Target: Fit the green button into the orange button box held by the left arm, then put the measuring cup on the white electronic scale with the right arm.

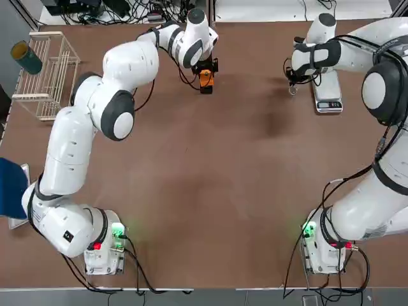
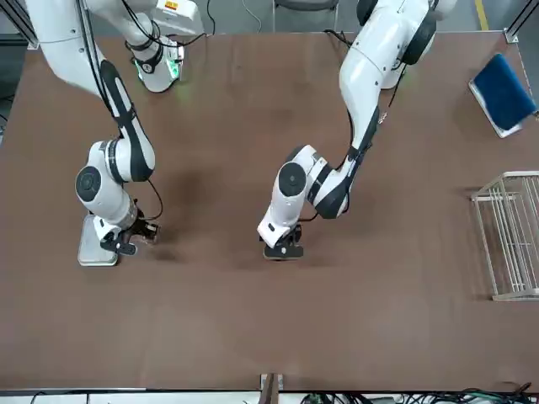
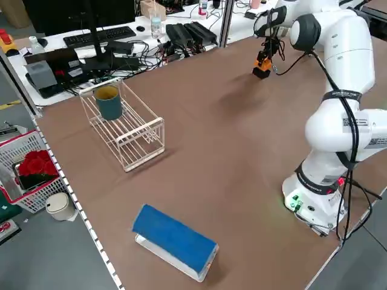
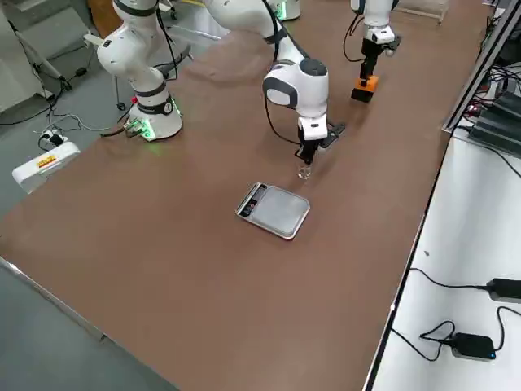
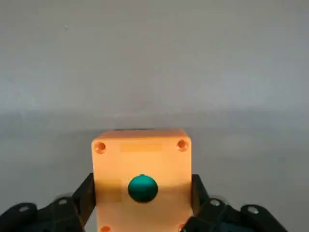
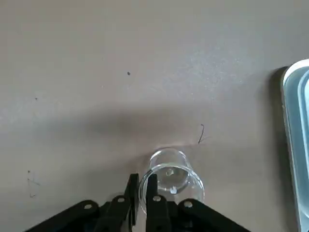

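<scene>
Near: arm bases at table (image 1: 210, 191) edge. Far right: right gripper (image 6: 143, 193) closed, pinching rim of clear cup (image 6: 170, 180), w/ cup above table just beside scale (image 1: 327, 94). Far left: left gripper (image 5: 142, 203) clamps orange box (image 5: 141, 169) at its sides; green button (image 5: 143, 188) seated in box top.

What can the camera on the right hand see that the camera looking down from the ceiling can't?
Only the right wrist view shows the right gripper pinching the wall of the clear measuring cup, one finger inside it. Only the top view shows the left gripper holding the orange button box, plus the wire rack. Both show the white electronic scale beside the cup and the brown table.
</scene>
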You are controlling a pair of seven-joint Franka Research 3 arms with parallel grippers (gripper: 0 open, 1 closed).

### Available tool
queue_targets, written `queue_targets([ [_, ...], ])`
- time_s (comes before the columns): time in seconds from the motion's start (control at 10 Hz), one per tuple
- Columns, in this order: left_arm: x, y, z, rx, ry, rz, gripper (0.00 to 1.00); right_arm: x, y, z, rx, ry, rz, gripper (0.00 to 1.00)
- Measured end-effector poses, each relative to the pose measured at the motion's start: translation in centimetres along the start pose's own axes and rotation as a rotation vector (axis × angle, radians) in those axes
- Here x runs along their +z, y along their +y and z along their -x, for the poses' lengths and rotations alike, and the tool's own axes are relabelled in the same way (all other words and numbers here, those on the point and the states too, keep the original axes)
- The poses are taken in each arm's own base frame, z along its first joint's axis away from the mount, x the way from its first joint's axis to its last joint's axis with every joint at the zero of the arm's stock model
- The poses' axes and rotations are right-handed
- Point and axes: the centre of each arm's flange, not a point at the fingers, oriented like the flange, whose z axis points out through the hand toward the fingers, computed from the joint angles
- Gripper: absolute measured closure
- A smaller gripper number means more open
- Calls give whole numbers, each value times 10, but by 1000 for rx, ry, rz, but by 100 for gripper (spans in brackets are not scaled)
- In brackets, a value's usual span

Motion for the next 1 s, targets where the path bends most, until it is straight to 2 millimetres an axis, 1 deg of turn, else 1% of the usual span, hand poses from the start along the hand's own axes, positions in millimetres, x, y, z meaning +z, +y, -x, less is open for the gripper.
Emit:
queue_targets([
  [0.5,0,0,0,0,1,1,20,-3,2,-3,4,4,1,92],
  [0.9,0,1,0,1,1,1,20,-4,1,-4,3,3,0,93],
  [1.0,0,2,2,4,2,-1,19,-5,0,-5,3,-7,2,93],
])
